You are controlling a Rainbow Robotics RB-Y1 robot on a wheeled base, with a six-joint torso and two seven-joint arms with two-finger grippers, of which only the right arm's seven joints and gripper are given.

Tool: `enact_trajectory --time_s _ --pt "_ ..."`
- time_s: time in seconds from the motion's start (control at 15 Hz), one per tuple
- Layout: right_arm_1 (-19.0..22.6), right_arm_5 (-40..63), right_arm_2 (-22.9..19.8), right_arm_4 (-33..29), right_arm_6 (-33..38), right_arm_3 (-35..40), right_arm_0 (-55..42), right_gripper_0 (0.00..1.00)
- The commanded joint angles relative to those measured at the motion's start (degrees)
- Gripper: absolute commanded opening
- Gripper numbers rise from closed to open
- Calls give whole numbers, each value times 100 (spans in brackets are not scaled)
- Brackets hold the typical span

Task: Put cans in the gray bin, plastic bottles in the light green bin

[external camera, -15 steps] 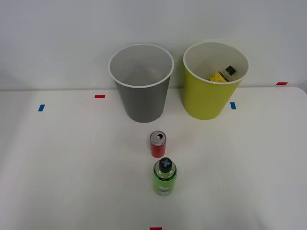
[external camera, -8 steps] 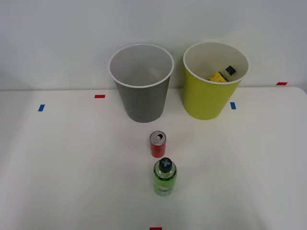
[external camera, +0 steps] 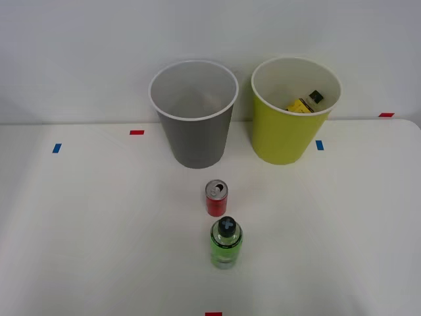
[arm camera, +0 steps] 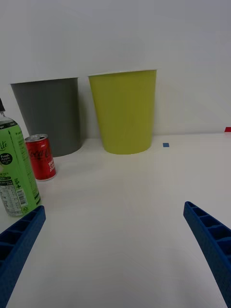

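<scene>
Right gripper [arm camera: 115, 250] hangs low over the counter [external camera: 92, 224] with jaws spread wide, holding nothing. The green bottle [arm camera: 14, 168] stands upright just off one finger, the red can [external camera: 216, 197] right behind it, toward the gray bin [external camera: 193, 115]. Yellow-labelled bottle [external camera: 304, 103] already lies in the light green bin [external camera: 289, 131].

Right tool [arm camera: 115, 250] wide open: two blue ribbed fingers [arm camera: 209, 240] sitting at the lower left and lower right corners of the wrist frame, broad gap between them. Nothing held between the fingers. Finger tips angled inward toward frame centre, low over the counter [arm camera: 120, 202], not touching anything.
</scene>
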State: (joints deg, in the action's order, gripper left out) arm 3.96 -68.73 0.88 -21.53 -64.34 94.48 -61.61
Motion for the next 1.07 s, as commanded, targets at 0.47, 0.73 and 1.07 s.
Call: enact_trajectory --time_s 0.47,0.73,1.07 --pt "0 0 0 0 0 0 0 100" --pt "0 0 0 0 0 0 0 100" --pt "0 0 0 0 0 0 0 100"
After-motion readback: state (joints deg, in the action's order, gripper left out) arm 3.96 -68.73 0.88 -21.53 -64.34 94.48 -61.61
